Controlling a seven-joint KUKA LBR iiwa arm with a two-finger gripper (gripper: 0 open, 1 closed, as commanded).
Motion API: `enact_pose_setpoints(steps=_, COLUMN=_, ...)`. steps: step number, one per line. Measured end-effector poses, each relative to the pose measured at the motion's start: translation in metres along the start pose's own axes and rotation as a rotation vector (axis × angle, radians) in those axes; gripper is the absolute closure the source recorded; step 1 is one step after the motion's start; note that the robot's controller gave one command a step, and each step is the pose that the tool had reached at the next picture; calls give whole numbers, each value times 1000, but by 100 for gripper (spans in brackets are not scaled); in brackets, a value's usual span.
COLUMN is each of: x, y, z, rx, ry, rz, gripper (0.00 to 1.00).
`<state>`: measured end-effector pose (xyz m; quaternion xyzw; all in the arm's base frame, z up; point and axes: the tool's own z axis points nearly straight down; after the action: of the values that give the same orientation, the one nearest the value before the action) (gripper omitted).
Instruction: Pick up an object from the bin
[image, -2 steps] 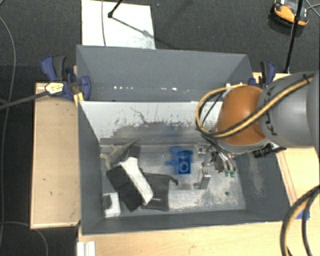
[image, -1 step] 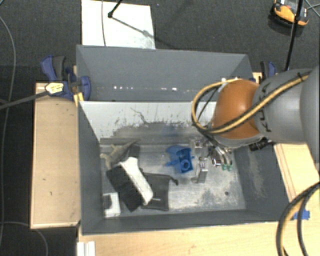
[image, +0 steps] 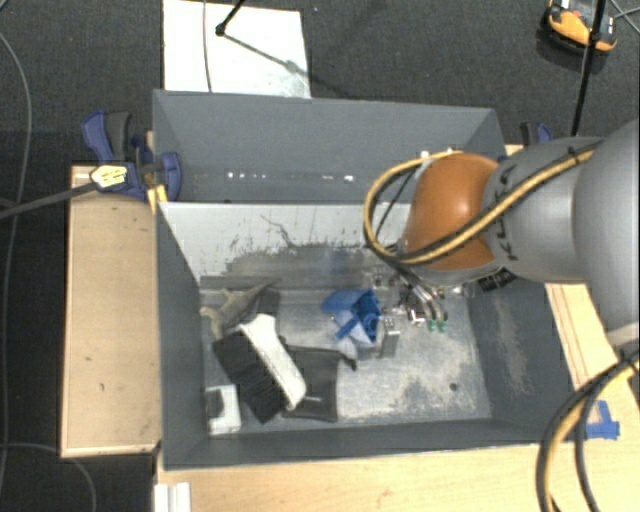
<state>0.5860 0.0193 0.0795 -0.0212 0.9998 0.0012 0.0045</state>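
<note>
My gripper (image: 391, 328) hangs low in the middle of the bin, under the arm's orange cover. A crumpled blue thing (image: 352, 312) lies right against its left side, touching or nearly touching it. Whether the blue thing is held I cannot tell. Just below and left of it a flat black piece (image: 322, 380) lies on the bin's floor.
A black brush with a white strip (image: 264, 370) lies aslant at the front left. A grey bent thing (image: 235, 302) sits behind it, and a small white block (image: 223, 409) is in the front left corner. The arm and its cables cover the bin's right rear.
</note>
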Motion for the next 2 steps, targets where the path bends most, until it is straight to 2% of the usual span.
enact_pose_setpoints(steps=1, x=-10, y=37, z=8, rx=2, ry=-6, rz=-213, gripper=100)
enact_pose_setpoints(steps=2, x=-10, y=37, z=8, rx=2, ry=-6, rz=-214, gripper=100)
